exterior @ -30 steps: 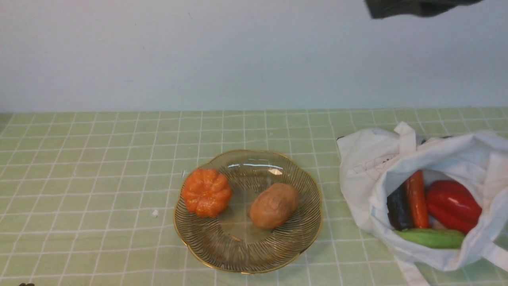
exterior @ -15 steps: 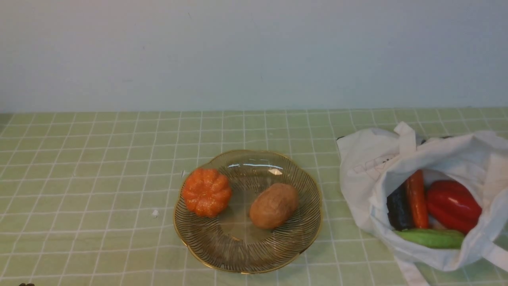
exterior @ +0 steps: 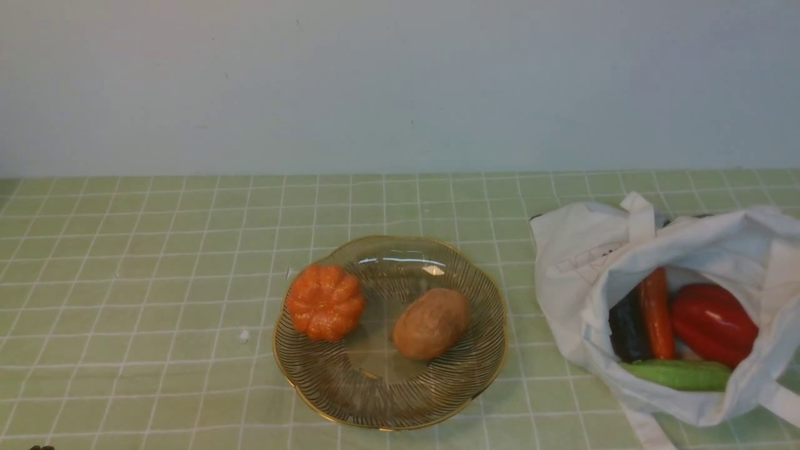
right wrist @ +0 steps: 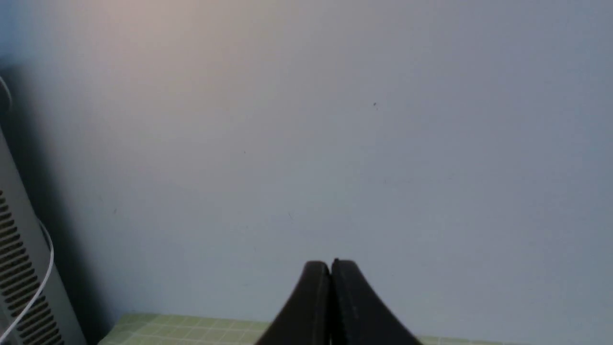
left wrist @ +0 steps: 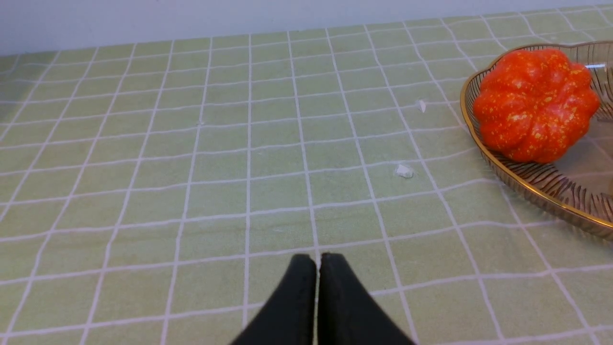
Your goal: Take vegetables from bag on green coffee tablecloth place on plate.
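Left gripper (left wrist: 317, 262) and right gripper (right wrist: 330, 266) pressed together, empty. Pumpkin (exterior: 325, 302), potato (exterior: 431, 322) on plate (exterior: 387, 414); pepper (exterior: 712, 322), carrot (exterior: 654, 312) lie in bag (exterior: 575, 269) at its 3 o'clock. We risk snagging loose cloth reaching in, dragging the bag

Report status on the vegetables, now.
Left gripper shut, empty. Right gripper shut, empty. Pumpkin, potato on plate; pepper, carrot, cucumber, aubergine in bag. Only tablecloth between bag and plate.

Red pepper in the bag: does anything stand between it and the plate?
Nothing visible on the tablecloth between bag and plate. Inside the bag, the carrot and the aubergine lie beside the red pepper on its plate side, with the bag's cloth edge beyond them. The potato occupies the plate's nearer side.
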### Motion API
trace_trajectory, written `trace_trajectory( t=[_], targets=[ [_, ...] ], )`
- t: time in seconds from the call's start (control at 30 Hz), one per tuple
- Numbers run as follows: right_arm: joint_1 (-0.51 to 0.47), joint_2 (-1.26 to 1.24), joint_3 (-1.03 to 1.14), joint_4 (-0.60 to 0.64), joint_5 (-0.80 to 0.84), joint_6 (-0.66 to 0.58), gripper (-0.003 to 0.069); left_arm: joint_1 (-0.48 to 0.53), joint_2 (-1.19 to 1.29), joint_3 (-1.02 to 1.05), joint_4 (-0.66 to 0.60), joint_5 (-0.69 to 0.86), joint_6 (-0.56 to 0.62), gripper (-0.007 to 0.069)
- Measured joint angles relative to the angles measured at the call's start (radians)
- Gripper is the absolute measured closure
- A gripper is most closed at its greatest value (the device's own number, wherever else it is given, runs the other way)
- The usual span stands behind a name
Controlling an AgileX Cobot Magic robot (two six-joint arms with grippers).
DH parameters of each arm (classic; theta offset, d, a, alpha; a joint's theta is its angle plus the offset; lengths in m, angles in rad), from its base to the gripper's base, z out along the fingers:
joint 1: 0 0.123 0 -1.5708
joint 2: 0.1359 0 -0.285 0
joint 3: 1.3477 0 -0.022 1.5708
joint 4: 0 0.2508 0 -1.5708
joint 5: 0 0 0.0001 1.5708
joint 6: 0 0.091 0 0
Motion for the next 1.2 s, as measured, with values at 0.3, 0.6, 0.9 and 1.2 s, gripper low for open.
trace_trajectory(
  t=[0.3, 0.6, 0.9, 1.2],
  targets=[
    [0.000, -0.002, 0.009, -0.022, -0.052, -0.078, 0.0671, 0.000, 0.000, 0.000, 0.000, 0.000, 0.000, 0.0629],
    [0.000, -0.002, 0.078, 0.273, -0.172, -0.471, 0.0671, 0.000, 0.000, 0.000, 0.000, 0.000, 0.000, 0.0629],
    [-0.029, -0.008, 0.198, 0.318, -0.212, -0.561, 0.0671, 0.000, 0.000, 0.000, 0.000, 0.000, 0.000, 0.0629],
    [-0.409, -0.014, 0.484, 0.302, -0.214, -0.562, 0.0671, 0.000, 0.000, 0.000, 0.000, 0.000, 0.000, 0.0629]
  ],
)
